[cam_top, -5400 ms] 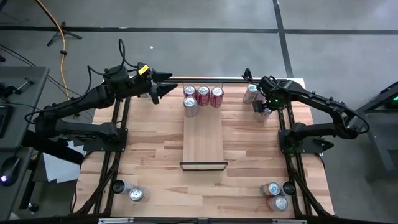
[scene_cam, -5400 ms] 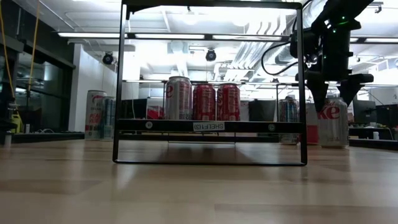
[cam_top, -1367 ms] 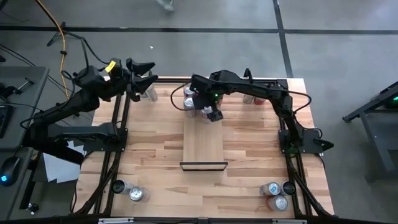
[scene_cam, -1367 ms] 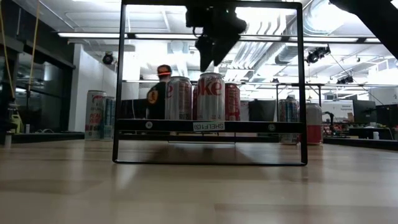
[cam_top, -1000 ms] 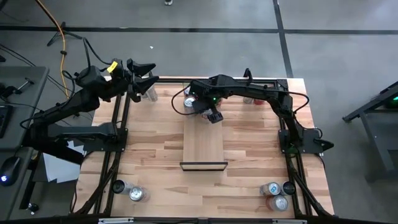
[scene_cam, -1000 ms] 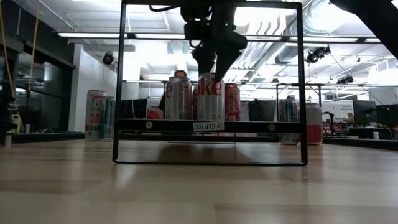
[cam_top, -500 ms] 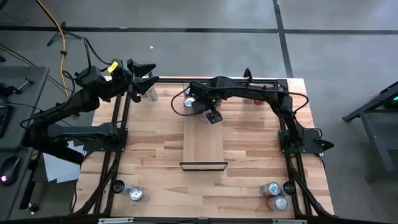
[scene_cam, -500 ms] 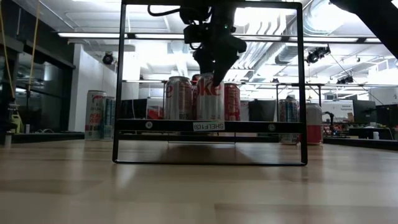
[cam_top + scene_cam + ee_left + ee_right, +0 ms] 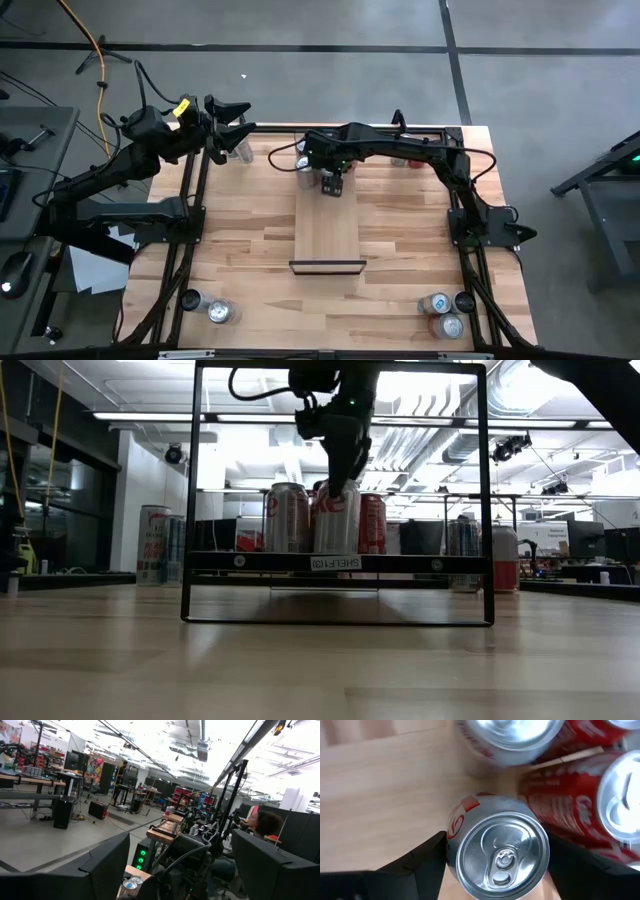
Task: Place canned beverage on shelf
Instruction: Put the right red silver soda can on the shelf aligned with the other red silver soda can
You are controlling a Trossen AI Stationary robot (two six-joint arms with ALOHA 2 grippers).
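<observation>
Right wrist view: right gripper (image 9: 495,857) has closed in around the silver can (image 9: 497,852) on the shelf (image 9: 327,225)'s twelve-o'clock end, so regrasping, not releasing; left gripper (image 9: 237,128) waits wide at ten o'clock

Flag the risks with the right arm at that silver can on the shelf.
1. The right end effector straddles the silver can, which stands close beside the red cans; closing or lifting off-centre may knock them.
2. Another silver can stands close to its left, so a sideways pull-out could topple it on the shelf.
</observation>
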